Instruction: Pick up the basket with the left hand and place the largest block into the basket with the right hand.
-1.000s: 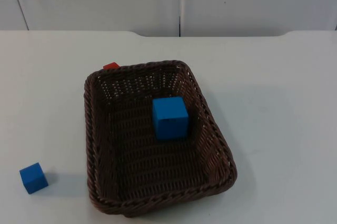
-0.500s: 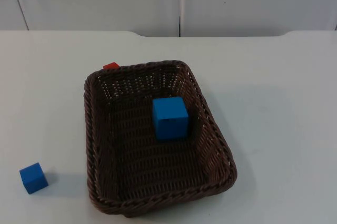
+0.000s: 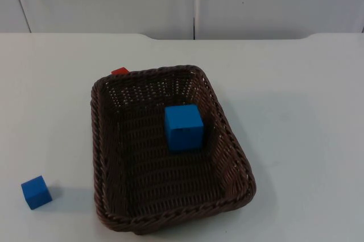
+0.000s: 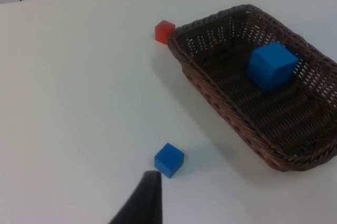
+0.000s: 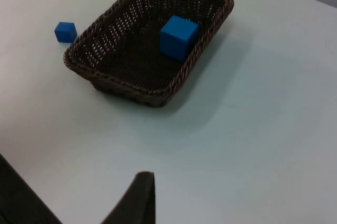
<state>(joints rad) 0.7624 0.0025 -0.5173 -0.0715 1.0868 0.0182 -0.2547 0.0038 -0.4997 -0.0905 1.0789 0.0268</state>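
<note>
Nothing has shifted over the last second: basket, blocks and shadows sit exactly as before, so the scene reads as settled, not mid-move.

Basket point(image 3: 170, 151) rests flat on the tabletop point(image 3: 307, 111). Large blue block point(image 3: 183, 127) lies inside it, against the wall on the right arm's side and toward the far end. Judged from that alone, the placing step looks done: the largest block is in the basket.

Small blue block point(image 3: 36, 191) sits on the tabletop, apart from the basket's near left corner. Red block point(image 3: 120, 71) is just behind the basket's far rim, mostly hidden in the top view; the left wrist view shows it point(image 4: 164, 30) beside the rim corner, whether touching I cannot tell.

Left jaws: one black fingertip point(image 4: 142, 203) hangs above bare tabletop, with the small blue block point(image 4: 169, 159) just ahead of it and the basket point(image 4: 231, 119) further off. Right jaws: fingertip point(image 5: 138, 197) well back from the basket point(image 5: 131, 84), with open tabletop between. Whether either pair stands apart or together, I cannot tell. Neither holds anything that I can see.

Judgement: both arms have drawn back and wait; little or nothing of the task seems left.
</note>
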